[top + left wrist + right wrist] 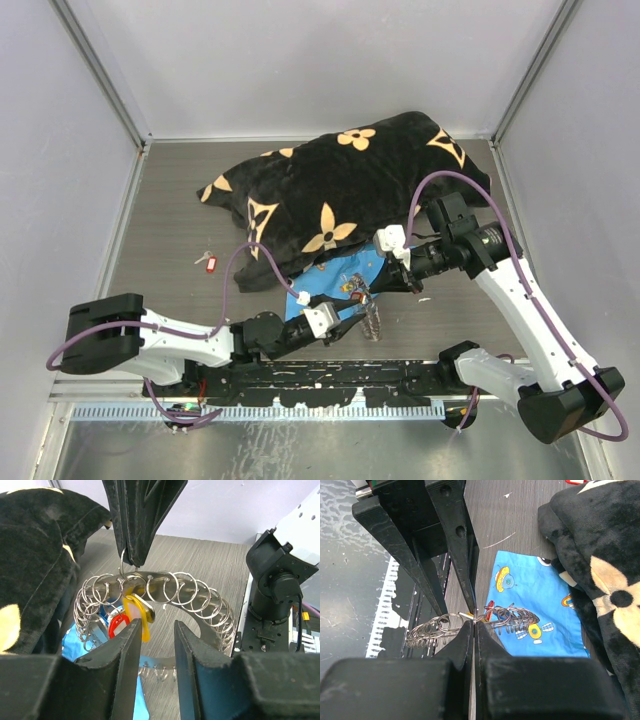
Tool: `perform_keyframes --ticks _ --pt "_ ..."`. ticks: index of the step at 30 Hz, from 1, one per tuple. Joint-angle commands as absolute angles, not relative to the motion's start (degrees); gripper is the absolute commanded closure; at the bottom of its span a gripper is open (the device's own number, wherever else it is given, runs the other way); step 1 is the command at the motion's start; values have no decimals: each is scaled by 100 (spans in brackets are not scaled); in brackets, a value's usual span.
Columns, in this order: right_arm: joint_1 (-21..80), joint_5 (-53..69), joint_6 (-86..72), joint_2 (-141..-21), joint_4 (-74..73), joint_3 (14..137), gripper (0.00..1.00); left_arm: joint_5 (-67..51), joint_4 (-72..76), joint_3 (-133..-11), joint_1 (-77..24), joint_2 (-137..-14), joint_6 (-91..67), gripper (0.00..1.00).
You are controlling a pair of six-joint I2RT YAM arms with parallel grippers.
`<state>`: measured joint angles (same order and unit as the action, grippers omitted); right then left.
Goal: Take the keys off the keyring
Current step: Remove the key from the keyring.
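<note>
The keyring [200, 594] is a flat silvery loop strung with many small split rings, held up above the table. It also shows in the top view [372, 322] and the right wrist view [427, 630]. My right gripper [474, 624] is shut on one small ring at the top of the loop; in the left wrist view its fingers [134, 525] come down from above. A yellow-headed key [141, 614] and a red-headed key [118, 626] hang from the rings. My left gripper [154, 630] is open, its left finger beside the yellow key.
A blue patterned cloth [335, 275] lies under the grippers. A black cushion with beige flowers [340, 190] fills the back middle. A loose red-headed key [207, 261] lies on the table at the left. White walls enclose the table.
</note>
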<state>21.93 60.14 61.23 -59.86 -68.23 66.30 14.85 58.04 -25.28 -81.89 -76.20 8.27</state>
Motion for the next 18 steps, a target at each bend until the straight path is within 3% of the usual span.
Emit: perform_keyframes --ticks 1,13,18 --pt "2169 6319 5958 -5844 -6566 6611 99 1783 6437 -2763 -8269 -7574 817 66" --pt "2173 6476 5644 -5774 -6301 6537 99 2661 6367 -3002 -8427 -7796 1028 65" --pt "2167 6505 5616 -5757 -6280 6540 99 2704 6366 -3028 -8436 -7839 1051 69"
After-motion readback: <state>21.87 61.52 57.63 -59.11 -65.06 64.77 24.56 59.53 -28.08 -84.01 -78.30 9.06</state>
